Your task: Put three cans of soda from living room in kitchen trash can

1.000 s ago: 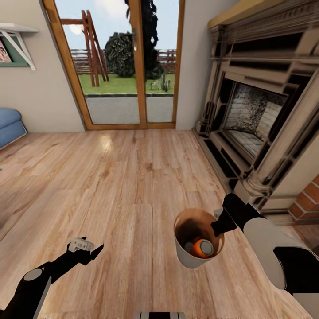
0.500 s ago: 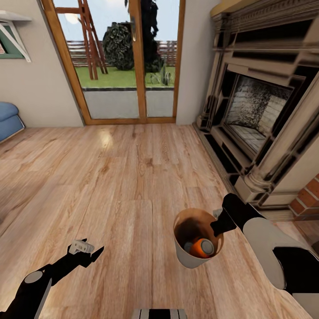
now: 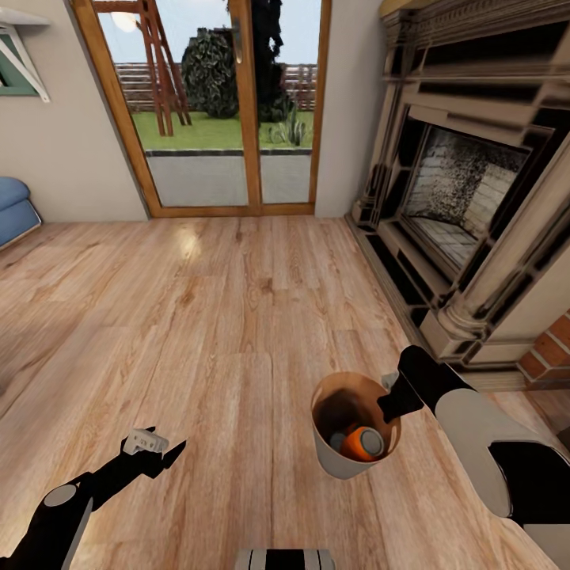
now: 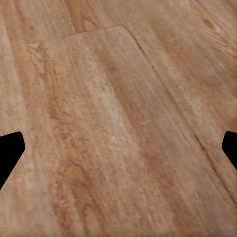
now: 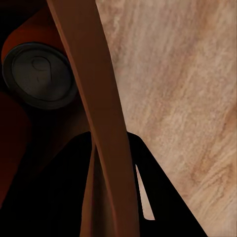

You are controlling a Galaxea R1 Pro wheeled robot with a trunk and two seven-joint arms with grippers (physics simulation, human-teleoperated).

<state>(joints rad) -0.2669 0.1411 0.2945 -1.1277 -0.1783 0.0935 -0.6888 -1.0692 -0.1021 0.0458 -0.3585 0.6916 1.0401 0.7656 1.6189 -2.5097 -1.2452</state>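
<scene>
I am in the living room. My right gripper (image 3: 390,398) is shut on the rim of the tash can (image 3: 336,463), a grey tapered bin with a brown inside, held just above the wood floor. An orange can of soda (image 3: 362,443) with a grey top lies inside it. Beside that can sits a small grey-blue shape (image 3: 337,440) that I cannot make out. In the right wrist view the bin's rim (image 5: 84,74) runs between the fingers (image 5: 163,197), and the can's grey top (image 5: 42,74) shows beyond. My left gripper (image 3: 155,450) hangs open over bare floor, with nothing between its fingertips (image 4: 10,150).
Wood-framed glass doors (image 3: 229,119) stand straight ahead. An ornate fireplace (image 3: 467,198) with red brick (image 3: 550,348) lines the right side close to my right arm. A blue sofa (image 3: 14,210) edge shows at far left. Open wood floor (image 3: 237,317) lies between.
The whole view has shifted, so the camera has moved: doors and fireplace sit higher and a little closer. Both arms and the bin keep the same pose.
</scene>
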